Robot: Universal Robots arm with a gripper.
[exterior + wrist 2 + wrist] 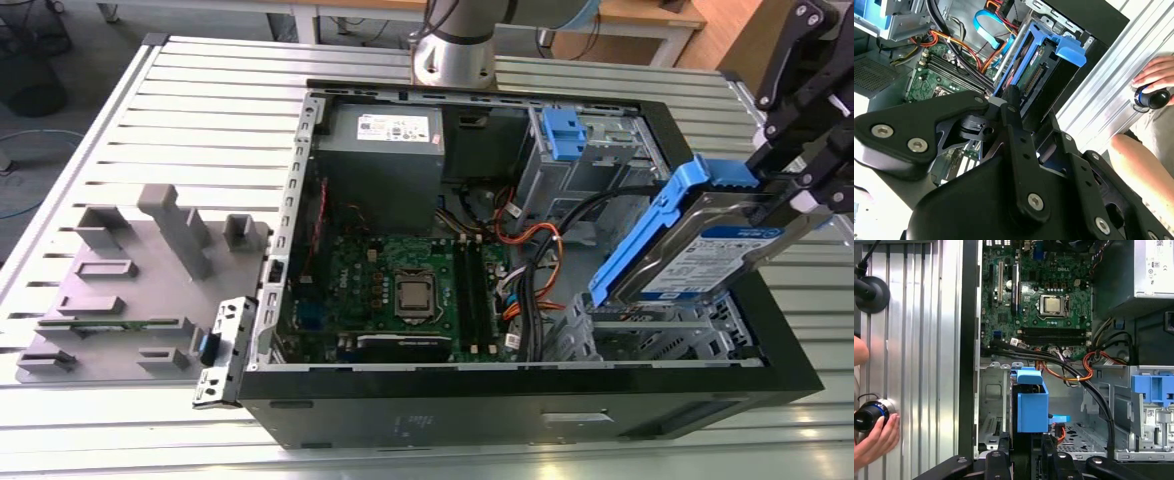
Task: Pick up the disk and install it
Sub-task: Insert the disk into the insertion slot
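One slatted aluminium table (200, 110) across the whole exterior view, with the robot arm's base (454, 50) at the upper middle of the frame. On the slats, laid on its side with the panel off, a black tower computer case (534, 405) filling the middle and the exterior view's right. Beside the case, toward the exterior view's left, a grey moulded fixture tray (134, 270).

Inside the case: green motherboard (400, 290) at lower middle, grey power supply (387, 150) in the upper left corner, drive cage (601, 165) at upper right with a bare blue bracket (567, 135) on top. Loose bundle of black and orange cables (527, 250) between motherboard and cage.

Over the case's lower right corner, tilted steeply and not seated, the disk (694, 250): silver body, white-and-blue label, blue carrier frame along its edges, low end dipping toward the metal bay below. Black gripper (787, 205) at the right edge of the frame, clamped on the high end of the disk.

In the first wrist view, a person's hand (876, 440) on the slats beside the case, touching a blue-ringed knob (866, 415).
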